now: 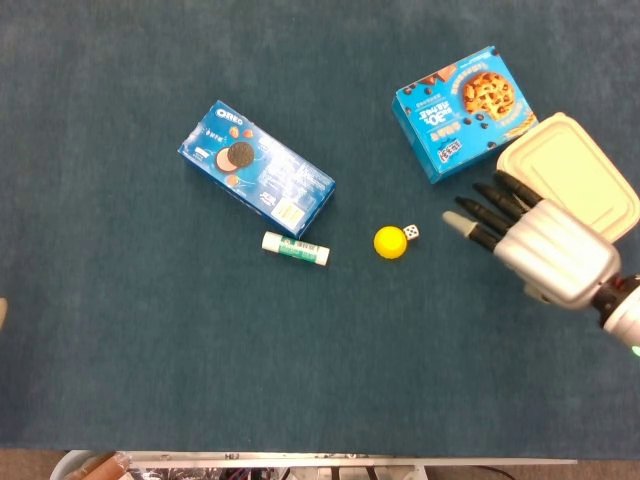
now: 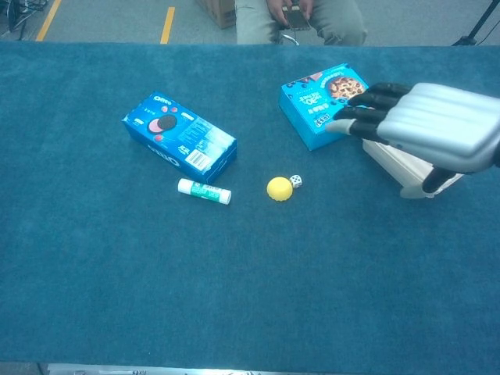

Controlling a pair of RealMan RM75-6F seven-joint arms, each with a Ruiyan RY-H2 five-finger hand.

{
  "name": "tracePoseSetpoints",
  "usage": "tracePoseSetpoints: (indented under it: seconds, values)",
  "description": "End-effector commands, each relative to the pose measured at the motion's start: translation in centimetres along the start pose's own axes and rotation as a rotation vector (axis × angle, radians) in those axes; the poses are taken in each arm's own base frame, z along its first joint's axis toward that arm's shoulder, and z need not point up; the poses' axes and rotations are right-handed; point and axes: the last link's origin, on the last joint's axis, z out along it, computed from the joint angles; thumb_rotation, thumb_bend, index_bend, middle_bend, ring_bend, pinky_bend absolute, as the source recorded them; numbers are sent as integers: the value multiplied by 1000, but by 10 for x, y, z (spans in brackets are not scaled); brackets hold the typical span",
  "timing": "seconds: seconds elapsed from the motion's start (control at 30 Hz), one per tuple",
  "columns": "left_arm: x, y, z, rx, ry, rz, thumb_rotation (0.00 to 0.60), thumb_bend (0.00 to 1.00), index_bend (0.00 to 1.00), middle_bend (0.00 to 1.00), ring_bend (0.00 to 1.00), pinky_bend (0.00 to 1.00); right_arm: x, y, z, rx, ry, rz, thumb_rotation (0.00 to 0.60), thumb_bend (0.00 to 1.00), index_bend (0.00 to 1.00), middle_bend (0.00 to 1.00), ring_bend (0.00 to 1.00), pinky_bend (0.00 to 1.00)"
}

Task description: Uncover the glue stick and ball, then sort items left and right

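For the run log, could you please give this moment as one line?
right hand: open, above table | glue stick, ball: uncovered | left hand: out of view

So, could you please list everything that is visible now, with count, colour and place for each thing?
Blue Oreo cookie box: one, blue, left part of the table, lying flat.
White and green glue stick: one, just in front of the Oreo box, lying on its side.
Yellow ball: one, yellow, centre of the table.
Small white die: one, white, right beside the ball.
Blue chocolate-chip cookie box: one, blue, far right part.
Cream plastic lidded container: one, cream, right edge, next to that box.
Teal table cloth: one, covers the table.
Seated person: one, behind the table, partly visible.
Right hand: silver with black fingers, open, above the table near the container.
Left hand: not clearly visible.
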Motion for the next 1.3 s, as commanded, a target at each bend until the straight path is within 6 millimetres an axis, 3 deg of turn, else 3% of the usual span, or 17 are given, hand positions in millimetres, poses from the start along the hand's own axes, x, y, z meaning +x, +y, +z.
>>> tracePoseSetpoints:
  seconds: [0.03, 0.23, 0.43, 0.83, 1.3]
  values:
    - [2, 2, 1, -8, 1, 3, 600, 342, 254, 136, 44, 44, 6, -9, 8, 41, -8, 14, 600, 0, 27, 132, 43, 79]
    - [5, 5, -2, -17, 5, 6, 600, 342, 254, 137, 45, 44, 25, -24, 28, 133, -14, 17, 600, 0, 79, 220, 88, 80]
    - [7, 4, -6, -5, 3, 14, 600, 342, 254, 137, 45, 44, 35, -33, 47, 194, -51, 32, 600, 0, 87, 221, 88, 80]
    - [12, 6, -13, 4, 18, 17, 600, 342, 254, 137, 45, 44, 52, -67, 112, 305, -73, 18, 600, 0, 87, 221, 88, 79]
    - [12, 4, -19, 32, 27, 14, 600, 342, 254, 137, 45, 44, 41, -106, 171, 302, -141, -8, 600, 0, 87, 238, 88, 82]
